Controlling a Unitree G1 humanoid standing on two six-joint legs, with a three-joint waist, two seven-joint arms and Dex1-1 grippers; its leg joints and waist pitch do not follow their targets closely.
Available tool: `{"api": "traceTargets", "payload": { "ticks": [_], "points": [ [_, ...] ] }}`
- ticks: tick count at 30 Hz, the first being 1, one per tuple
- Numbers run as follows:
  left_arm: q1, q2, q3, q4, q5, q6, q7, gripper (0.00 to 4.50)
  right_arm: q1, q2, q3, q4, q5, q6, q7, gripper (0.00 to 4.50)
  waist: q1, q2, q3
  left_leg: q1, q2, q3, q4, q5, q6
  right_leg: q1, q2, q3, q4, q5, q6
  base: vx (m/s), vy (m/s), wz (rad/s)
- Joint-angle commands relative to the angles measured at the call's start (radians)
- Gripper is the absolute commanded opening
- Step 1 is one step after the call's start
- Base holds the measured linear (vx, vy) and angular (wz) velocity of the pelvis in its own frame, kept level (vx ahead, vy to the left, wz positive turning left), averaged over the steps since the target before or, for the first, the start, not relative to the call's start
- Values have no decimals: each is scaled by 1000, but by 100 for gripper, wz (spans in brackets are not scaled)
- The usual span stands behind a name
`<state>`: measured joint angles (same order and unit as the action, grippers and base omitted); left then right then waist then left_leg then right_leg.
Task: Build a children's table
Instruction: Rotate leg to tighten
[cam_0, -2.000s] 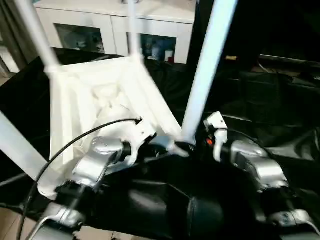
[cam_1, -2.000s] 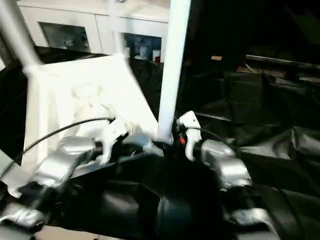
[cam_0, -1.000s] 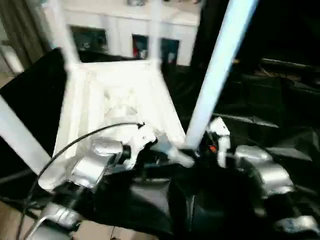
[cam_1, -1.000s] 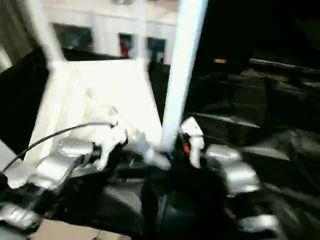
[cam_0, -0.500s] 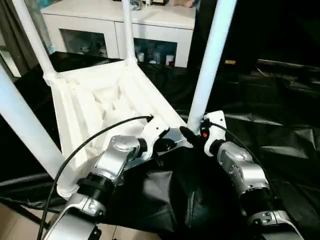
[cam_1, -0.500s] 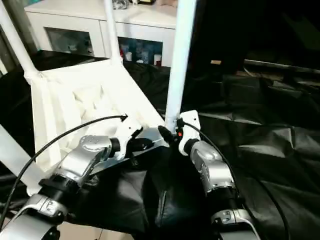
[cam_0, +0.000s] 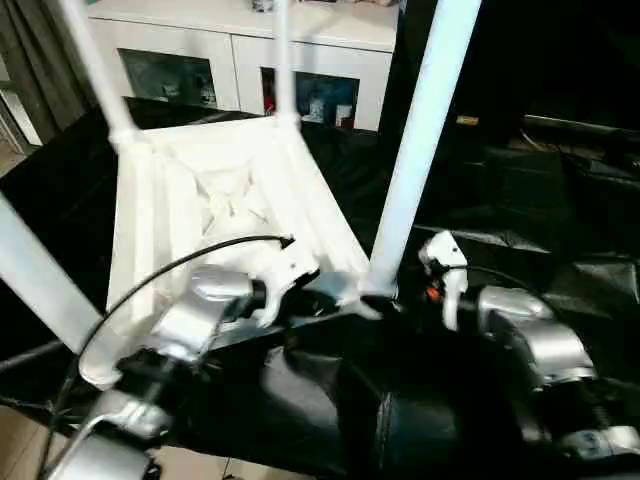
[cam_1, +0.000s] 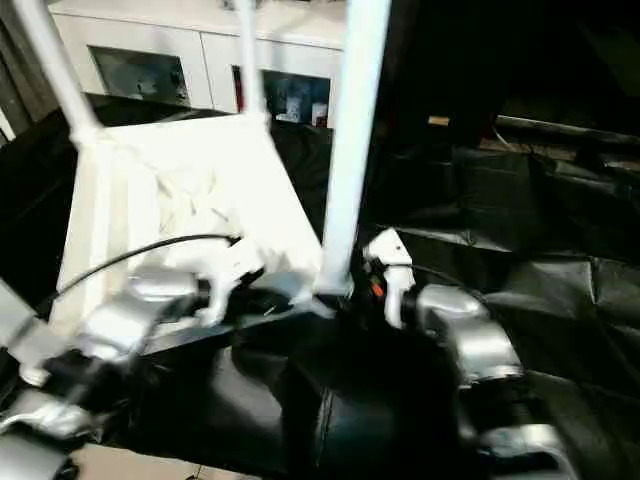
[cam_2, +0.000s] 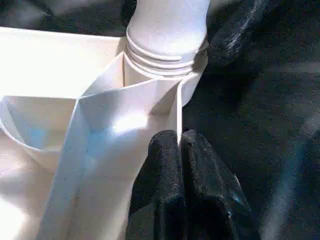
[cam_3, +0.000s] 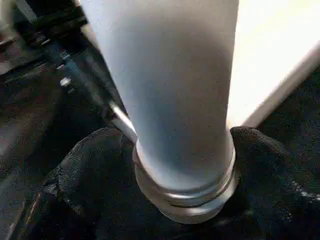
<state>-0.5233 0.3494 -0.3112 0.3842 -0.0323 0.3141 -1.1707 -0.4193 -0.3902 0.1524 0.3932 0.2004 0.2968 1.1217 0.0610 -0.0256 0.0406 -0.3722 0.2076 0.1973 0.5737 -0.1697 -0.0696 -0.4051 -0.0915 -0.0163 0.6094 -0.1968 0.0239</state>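
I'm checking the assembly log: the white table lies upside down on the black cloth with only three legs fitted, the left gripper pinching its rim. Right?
Not quite. The children's table has four legs standing up, not three; the left eye view shows all four. It does lie upside down on the black cloth, and the left gripper is shut on a rim wall beside a leg socket.

Both forearms are cased in silver metal — rounded, jointed segments. White housings are fitted at the wrists; the left gripper (cam_0: 335, 292) and right gripper (cam_0: 415, 285) carry black fingers (cam_2: 170, 165). A thin black cable is looped over the left forearm. A small orange-red mark is seen on the right wrist housing.
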Motion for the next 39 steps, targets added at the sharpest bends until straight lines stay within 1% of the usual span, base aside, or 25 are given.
{"api": "traceTargets", "payload": {
  "ticks": [1, 3, 4, 7, 9, 12, 14, 16, 19, 20, 21, 22, 23, 24, 25, 26, 27, 28, 29, 30, 33, 35, 36, 37, 39],
  "points": [
    [7, 9, -45, -31, -14, 4, -61, 0, 12, -5, 48, -34, 9, 3, 67, 380, 2, -8, -55, 14, 18, -2, -57, -209, 59, 42, -26, 16, -67, -121, -251, 0, 0, 0],
    [8, 16, -45, -36, -16, 4, -69, 0, 12, -8, 50, -33, 6, 0, 67, 380, 2, -8, -53, 14, 18, -2, -59, -220, 51, 40, -26, 17, -67, -140, -247, 0, 0, 0],
    [7, 24, -42, -36, -16, 1, -73, 0, 12, -8, 51, -33, 11, 1, 73, 365, 3, -9, -53, 15, 18, -3, -60, -230, 39, 39, -27, 17, -69, -157, -241, 0, 0, 0],
    [6, 31, -39, -37, -15, 1, -79, 0, 12, -1, 51, -36, 27, 11, 78, 345, 4, -8, -55, 15, 17, -3, -59, -219, 33, 40, -27, 18, -67, -139, -240, 0, 0, 0],
    [6, 32, -38, -39, -15, 2, -79, 0, 15, 3, 55, -42, 30, 16, 84, 336, 4, -9, -56, 14, 16, -3, -58, -205, 36, 42, -27, 18, -64, -117, -242, 0, 0, 0],
    [7, 33, -38, -41, -18, 4, -78, 0, 20, 8, 59, -51, 32, 25, 93, 305, 4, -9, -57, 14, 15, -2, -56, -189, 44, 43, -27, 18, -61, -89, -249, 0, 0, 0],
    [7, 33, -40, -42, -20, 6, -76, 0, 26, 10, 61, -58, 35, 30, 97, 300, 5, -10, -58, 14, 15, -2, -55, -180, 49, 44, -27, 18, -60, -77, -253, 0, 0, 0],
    [9, 22, -34, -40, -21, 11, -55, 0, 40, 12, 66, -70, 38, 35, 93, 272, 8, -10, -56, 14, 17, -2, -55, -183, 51, 43, -27, 18, -61, -85, -252, 0, 0, 0],
    [4, -7, -14, -17, -11, 12, 10, 0, 60, 33, 63, -76, 35, 38, 50, 265, 12, -10, -55, 16, 18, -2, -57, -207, 43, 41, -28, 19, -66, -122, -246, 0, 0, 0],
    [-3, -27, -2, 2, -3, 12, 55, 0, 62, 54, 56, -57, 16, 26, -7, 259, 13, -10, -54, 17, 18, -2, -58, -214, 40, 40, -28, 19, -67, -136, -242, 0, 0, 0],
    [-12, -51, 14, 25, 5, 12, 112, 0, 59, 82, 45, -27, -9, 10, -84, 259, 13, -9, -47, 17, 17, -3, -64, -259, 15, 35, -29, 19, -75, -214, -222, 0, 0, 0],
    [-17, -63, 22, 36, 8, 12, 139, 0, 57, 96, 39, -11, -21, 5, -122, 258, 11, -10, -44, 17, 16, -4, -66, -285, 3, 34, -29, 19, -79, -260, -210, 0, 0, 0],
    [-22, -76, 28, 46, 11, 14, 163, 0, 54, 110, 33, 6, -31, 0, -158, 257, 9, -12, -45, 20, 14, -9, -68, -325, -16, 33, -33, 18, -87, -347, -182, 0, 0, 0],
    [-29, -92, 35, 59, 14, 14, 193, 0, 49, 128, 24, 27, -42, -12, -203, 257, 7, -8, -45, 22, 14, -11, -69, -336, -22, 32, -32, 18, -89, -370, -171, 0, 0, 0],
    [-42, -126, 47, 82, 20, 15, 253, 0, 39, 165, 3, 63, -55, -16, -291, 256, -3, -10, -44, 21, 13, -12, -71, -359, -33, 26, -31, 18, -94, -398, -155, 0, 0, 0],
    [-42, -126, 47, 82, 20, 15, 253, 0, 39, 165, 3, 63, -55, -16, -291, 256, -3, -10, -44, 21, 13, -12, -71, -359, -33, 26, -31, 18, -94, -398, -155, 0, 0, 0],
    [-50, -149, 54, 94, 22, 20, 291, 0, 33, 189, -10, 83, -61, -18, -345, 256, -6, -10, -45, 22, 12, -16, -71, -375, -36, 26, -32, 16, -97, -425, -144, 0, 0, 0],
    [-62, -194, 61, 114, 26, 26, 351, 0, 17, 237, -31, 119, -70, -8, -445, 256, -12, -8, -43, 24, 11, -14, -70, -392, -38, 19, -29, 17, -102, -451, -134, 0, 0, 0],
    [-66, -211, 62, 120, 27, 26, 371, 0, 10, 256, -33, 128, -72, -7, -469, 256, -12, -6, -44, 25, 11, -17, -71, -398, -41, 18, -31, 16, -103, -463, -131, 0, 0, 0],
    [-69, -227, 60, 124, 27, 26, 383, 0, 4, 274, -33, 136, -72, -5, -485, 256, -15, -10, -45, 21, 10, -19, -72, -395, -40, 22, -31, 14, -104, -470, -122, 0, 0, 0],
    [-72, -242, 58, 128, 28, 26, 392, 0, 0, 292, -31, 140, -72, -5, -496, 256, -13, -9, -46, 22, 11, -17, -71, -397, -27, 18, -30, 16, -107, -458, -115, 0, 0, 0],
    [-70, -265, 38, 120, 31, 20, 376, 0, -4, 323, -17, 129, -59, -3, -466, 256, -12, -8, -47, 16, 11, -16, -73, -376, -17, 22, -28, 17, -103, -416, -120, 0, 0, 0],
    [-70, -265, 38, 120, 31, 20, 376, 0, -4, 323, -17, 128, -59, -3, -465, 312, -12, -9, -47, 15, 11, -15, -73, -370, -15, 23, -28, 18, -102, -404, -123, 0, 0, 0],
    [-69, -268, 34, 118, 33, 20, 369, 0, -7, 326, -17, 125, -47, 2, -447, 326, -11, -8, -48, 14, 12, -14, -72, -356, -12, 24, -27, 19, -99, -369, -133, 0, 0, 0],
    [-64, -253, 23, 111, 37, 19, 341, 0, -14, 311, -31, 111, -7, 30, -392, 332, -10, -7, -48, 14, 12, -13, -73, -350, -8, 25, -27, 19, -97, -354, -139, 0, 0, 0]
  ]
}}
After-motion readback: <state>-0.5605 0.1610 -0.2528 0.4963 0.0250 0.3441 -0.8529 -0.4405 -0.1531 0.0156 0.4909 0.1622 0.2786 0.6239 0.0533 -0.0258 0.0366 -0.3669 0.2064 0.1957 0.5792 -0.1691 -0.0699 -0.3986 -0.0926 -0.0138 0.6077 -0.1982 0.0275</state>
